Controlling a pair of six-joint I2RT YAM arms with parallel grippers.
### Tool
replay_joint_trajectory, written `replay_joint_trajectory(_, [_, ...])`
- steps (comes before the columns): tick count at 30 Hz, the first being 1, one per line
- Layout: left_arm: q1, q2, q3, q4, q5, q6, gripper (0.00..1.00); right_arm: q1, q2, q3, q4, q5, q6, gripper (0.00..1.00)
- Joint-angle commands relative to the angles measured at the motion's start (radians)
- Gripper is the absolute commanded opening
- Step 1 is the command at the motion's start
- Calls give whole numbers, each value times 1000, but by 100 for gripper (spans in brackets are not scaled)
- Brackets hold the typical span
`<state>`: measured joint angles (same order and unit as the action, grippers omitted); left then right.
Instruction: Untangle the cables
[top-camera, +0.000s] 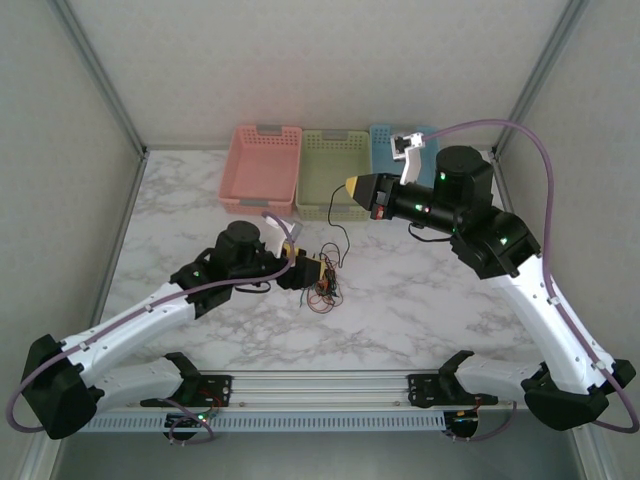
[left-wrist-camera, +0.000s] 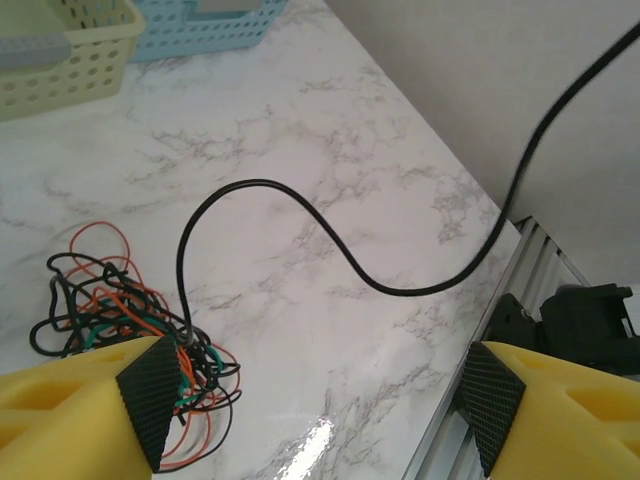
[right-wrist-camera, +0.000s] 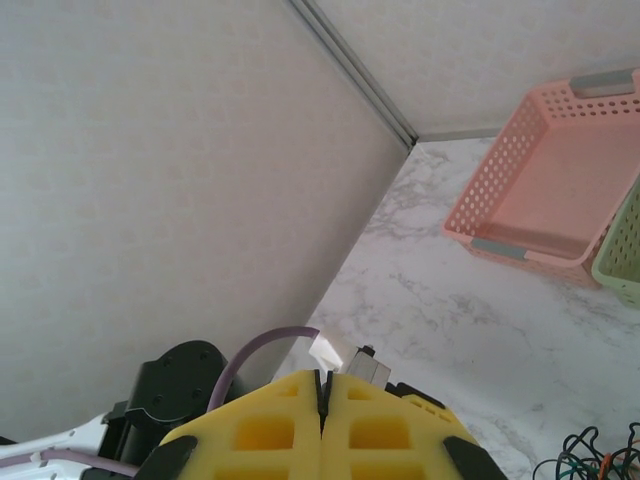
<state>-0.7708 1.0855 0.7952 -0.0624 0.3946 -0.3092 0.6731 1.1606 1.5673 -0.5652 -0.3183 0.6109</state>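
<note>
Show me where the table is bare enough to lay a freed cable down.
Bare marble lies right of the tangle, between it, the right arm and the front rail; also at back left, between the pink basket and the wall. Crowded: the centre, where the left gripper sits at the tangle and a black cable rises to the right gripper.
</note>
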Motion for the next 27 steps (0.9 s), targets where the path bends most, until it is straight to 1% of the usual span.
replay_joint_trajectory(1, [-5, 4, -18, 73, 41, 48, 77, 6, 7, 25, 16, -13, 18, 0])
replay_joint_trajectory(6, [-5, 44, 13, 53, 9, 111, 76, 6, 12, 29, 10, -3, 25, 0])
replay_joint_trajectory(10, [-5, 47, -15, 47, -23, 145, 75, 5, 20, 48, -27, 29, 15, 0])
replay_joint_trajectory(14, [-6, 22, -56, 30, -62, 150, 75, 5, 26, 55, -43, 37, 17, 0])
replay_joint_trajectory(20, [-5, -39, -168, 126, -102, 160, 75, -1, 15, 55, -62, 50, 20, 0])
replay_joint_trajectory(24, [-6, -59, -188, 138, -144, 197, 75, -3, -4, 30, -47, 55, 16, 0])
replay_joint_trajectory(25, [-7, -62, -194, 153, -167, 203, 74, -3, -3, 28, -45, 53, 16, 0])
replay_joint_trajectory(27, [-7, -72, -220, 195, -172, 228, 74, -3, -2, 28, -43, 42, 14, 0])
